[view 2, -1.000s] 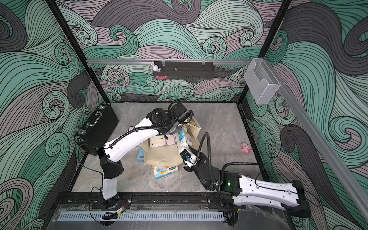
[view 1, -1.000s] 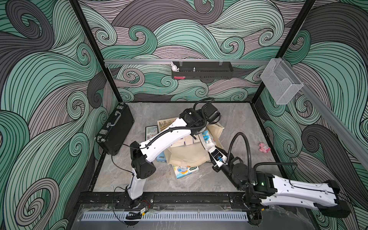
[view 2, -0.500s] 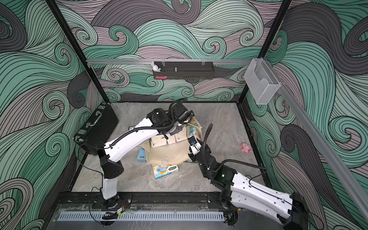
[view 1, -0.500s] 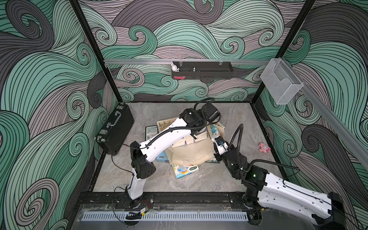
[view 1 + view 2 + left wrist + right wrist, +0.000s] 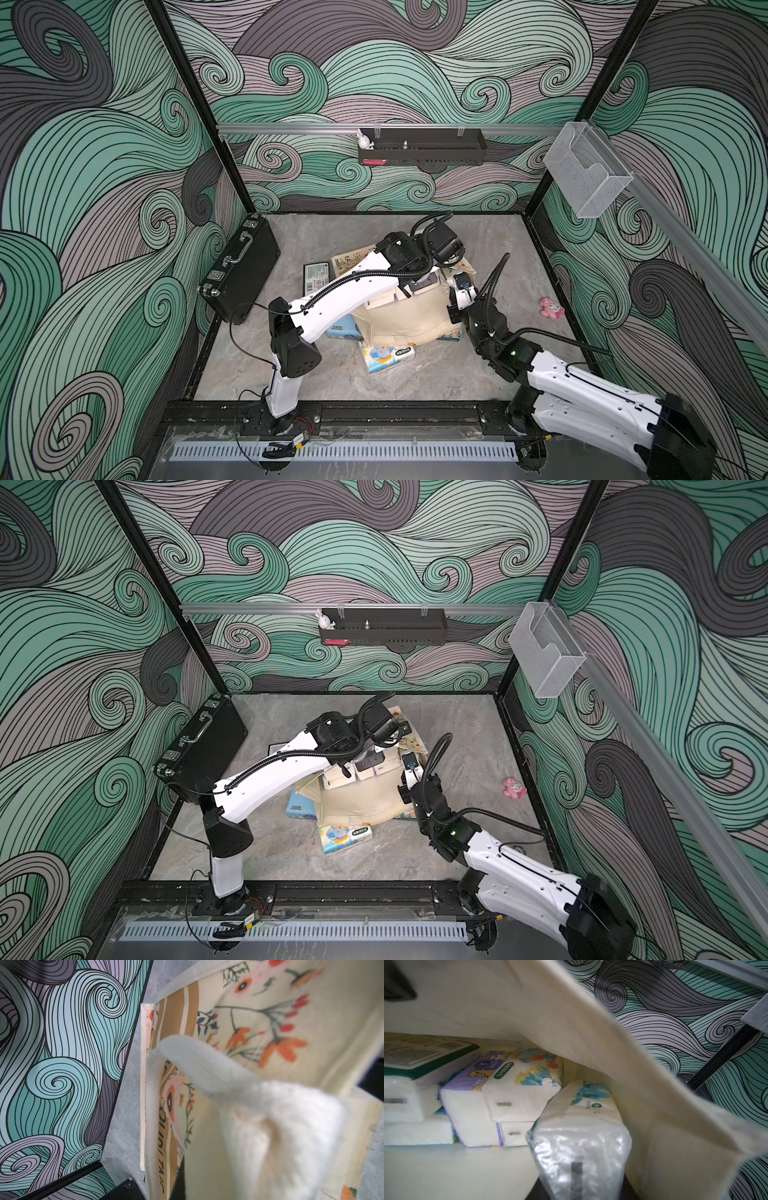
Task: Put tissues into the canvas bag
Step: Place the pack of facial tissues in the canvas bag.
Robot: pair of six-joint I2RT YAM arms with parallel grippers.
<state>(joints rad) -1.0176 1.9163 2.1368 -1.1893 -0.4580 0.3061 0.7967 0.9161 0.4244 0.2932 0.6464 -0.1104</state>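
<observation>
Your right hand (image 5: pixel 460 284) grips a clear-wrapped tissue pack (image 5: pixel 581 1147). Its long axis runs end-first into the canvas bag (image 5: pixel 407 320), which lies on its side on the table (image 5: pixel 415 386). Your left hand (image 5: pixel 417 286), mostly hidden beneath its wrist, is clamped on the white rope handle (image 5: pixel 228 1076). The pack's near end is blurred.

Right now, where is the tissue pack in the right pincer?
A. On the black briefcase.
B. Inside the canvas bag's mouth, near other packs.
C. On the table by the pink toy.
B: in the right wrist view the tissue pack in the right pincer has the cream cloth of the canvas bag above and beside it, with other packs stacked just ahead.
</observation>
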